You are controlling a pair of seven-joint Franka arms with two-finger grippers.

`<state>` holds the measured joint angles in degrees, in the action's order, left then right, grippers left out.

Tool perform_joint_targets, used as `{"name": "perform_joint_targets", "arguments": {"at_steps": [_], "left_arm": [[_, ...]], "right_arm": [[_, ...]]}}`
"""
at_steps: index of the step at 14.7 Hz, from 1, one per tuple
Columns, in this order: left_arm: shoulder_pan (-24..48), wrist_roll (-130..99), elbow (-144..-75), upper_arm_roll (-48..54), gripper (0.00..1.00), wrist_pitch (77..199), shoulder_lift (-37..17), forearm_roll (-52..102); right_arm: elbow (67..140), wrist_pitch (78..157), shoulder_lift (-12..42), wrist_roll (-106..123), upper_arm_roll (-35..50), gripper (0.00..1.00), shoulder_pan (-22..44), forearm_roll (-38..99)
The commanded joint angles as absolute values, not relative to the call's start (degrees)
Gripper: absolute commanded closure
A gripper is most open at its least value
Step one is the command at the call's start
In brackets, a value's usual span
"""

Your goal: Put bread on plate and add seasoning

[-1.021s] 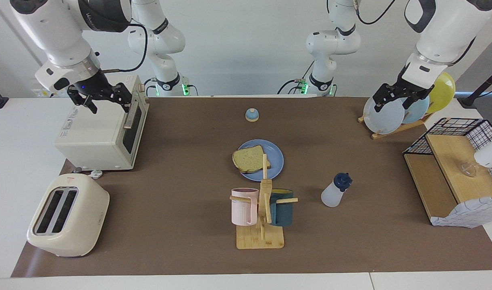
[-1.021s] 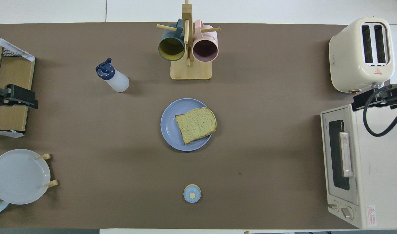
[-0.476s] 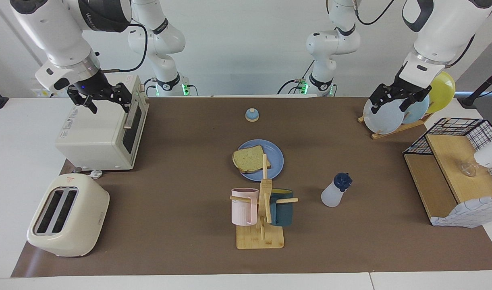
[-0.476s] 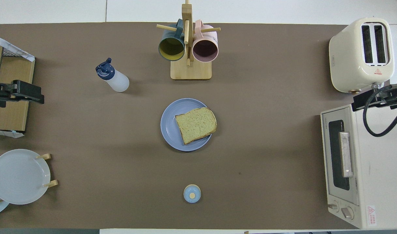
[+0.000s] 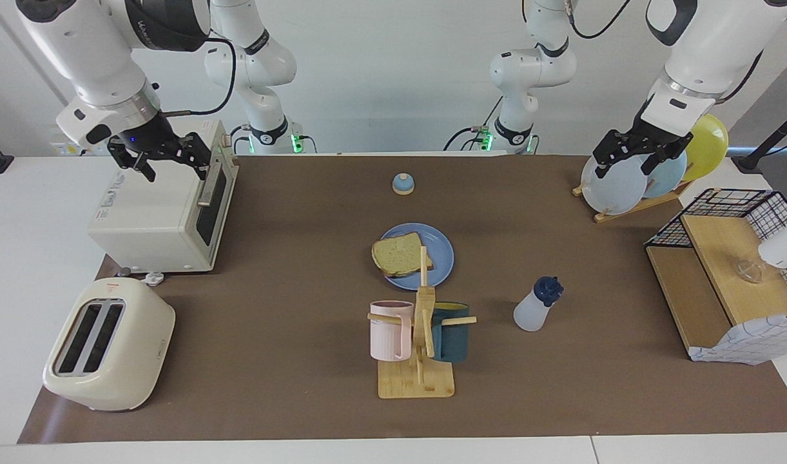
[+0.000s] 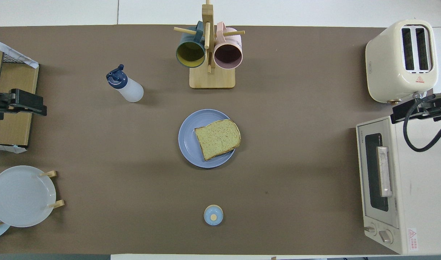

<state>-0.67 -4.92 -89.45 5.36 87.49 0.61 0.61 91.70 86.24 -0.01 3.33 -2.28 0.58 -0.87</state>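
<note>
The bread [image 5: 398, 256] [image 6: 217, 139] lies flat on the round blue plate [image 5: 441, 258] [image 6: 187, 139] in the middle of the table, one corner overhanging the rim toward the right arm's end. The seasoning [image 5: 538, 304] [image 6: 124, 86], a white bottle with a navy cap, stands farther from the robots than the plate, toward the left arm's end. My left gripper [image 5: 625, 169] hangs open and empty over the wire shelf. Above the toaster oven my right gripper [image 5: 176, 173] is open too, holding nothing.
A mug tree [image 5: 419, 335] with a pink and a dark mug stands just beside the plate, farther from the robots. A small bell [image 5: 403, 183] sits nearer to them. Toaster oven [image 5: 161, 212], toaster [image 5: 109, 345], plate rack [image 5: 631, 187] and wire shelf [image 5: 722, 277] line the table's ends.
My left gripper has shifted slightly over the wire shelf. The right arm and everything on the table have stayed put.
</note>
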Motion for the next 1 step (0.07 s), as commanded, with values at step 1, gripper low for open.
{"name": "perform_joint_targets", "arguments": {"at_steps": [1], "left_arm": [[-1.41,-4.04,-87.98,5.71,0.00,86.49,-0.18,1.23]], "right_arm": [[92.29,86.40,-0.70,4.66,-2.37,0.00,0.53,-1.05]]}}
